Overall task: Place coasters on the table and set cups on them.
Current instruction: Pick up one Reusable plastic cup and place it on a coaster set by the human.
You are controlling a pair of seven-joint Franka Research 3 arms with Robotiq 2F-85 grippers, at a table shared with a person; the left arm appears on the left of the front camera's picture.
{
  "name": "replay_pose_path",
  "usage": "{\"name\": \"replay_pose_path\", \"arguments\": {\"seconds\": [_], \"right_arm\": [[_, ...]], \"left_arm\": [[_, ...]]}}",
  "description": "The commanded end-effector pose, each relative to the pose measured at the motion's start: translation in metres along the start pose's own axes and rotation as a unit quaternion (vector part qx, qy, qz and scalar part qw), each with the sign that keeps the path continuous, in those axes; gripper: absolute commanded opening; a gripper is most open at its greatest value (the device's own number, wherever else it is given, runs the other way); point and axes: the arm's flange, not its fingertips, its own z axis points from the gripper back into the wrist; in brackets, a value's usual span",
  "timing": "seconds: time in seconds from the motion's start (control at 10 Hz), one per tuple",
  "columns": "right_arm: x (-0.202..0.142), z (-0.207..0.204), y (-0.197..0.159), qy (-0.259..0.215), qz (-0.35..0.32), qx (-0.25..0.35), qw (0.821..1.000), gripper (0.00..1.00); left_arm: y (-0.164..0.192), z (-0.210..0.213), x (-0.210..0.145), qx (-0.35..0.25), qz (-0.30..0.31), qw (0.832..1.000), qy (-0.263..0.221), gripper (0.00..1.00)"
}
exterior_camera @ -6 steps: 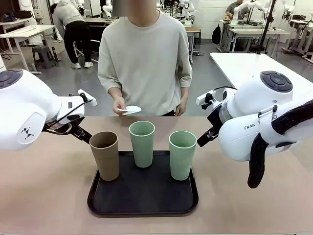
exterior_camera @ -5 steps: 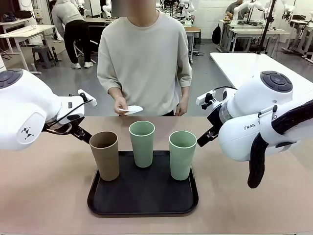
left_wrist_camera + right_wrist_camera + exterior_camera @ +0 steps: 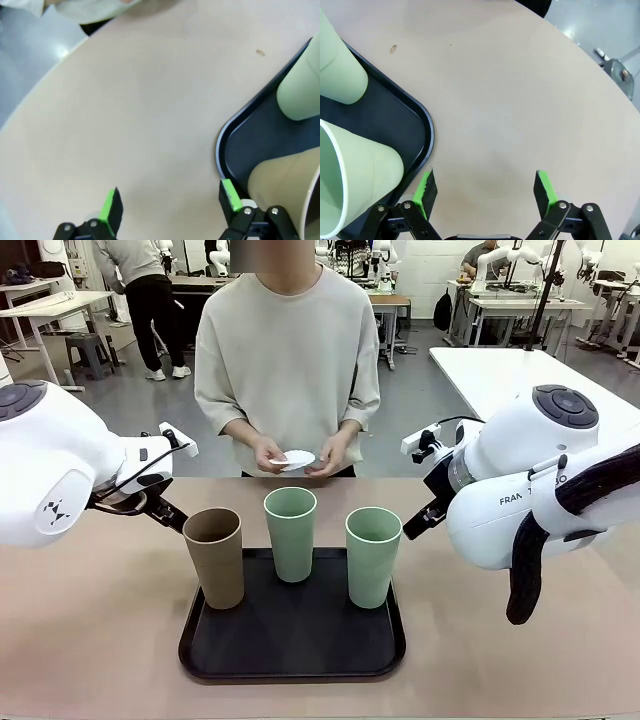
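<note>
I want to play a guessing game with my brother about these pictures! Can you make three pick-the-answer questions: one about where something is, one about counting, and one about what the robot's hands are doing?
1. Where do the cups stand?
A. on the black tray
B. on the floor
C. on a chair

2. How many cups are pale green?
A. one
B. two
C. three

3. How are the left gripper and the right gripper?
A. shut on a cup
B. shut on a coaster
C. open, holding nothing

Answers:
1 A: all three bases sit inside the tray's rim.
2 B: two green ones stand beside one brown one.
3 C: each wrist view shows the jaws wide apart with nothing between them.
</note>
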Motion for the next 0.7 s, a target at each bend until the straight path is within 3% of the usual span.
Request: {"name": "replay_pose_path", "arguments": {"seconds": [0.0,0.6], "right_arm": [[0.0,0.0,0.0001,0.0,0.0,0.0,1.0,1.0],[0.0,0.0,0.0001,0.0,0.0,0.0,1.0,1.0]], "left_arm": [[0.0,0.0,0.0,0.0,0.0,1.0,0.0,1.0],[0.0,0.0,0.0,0.0,0.0,1.0,0.0,1.0]]}}
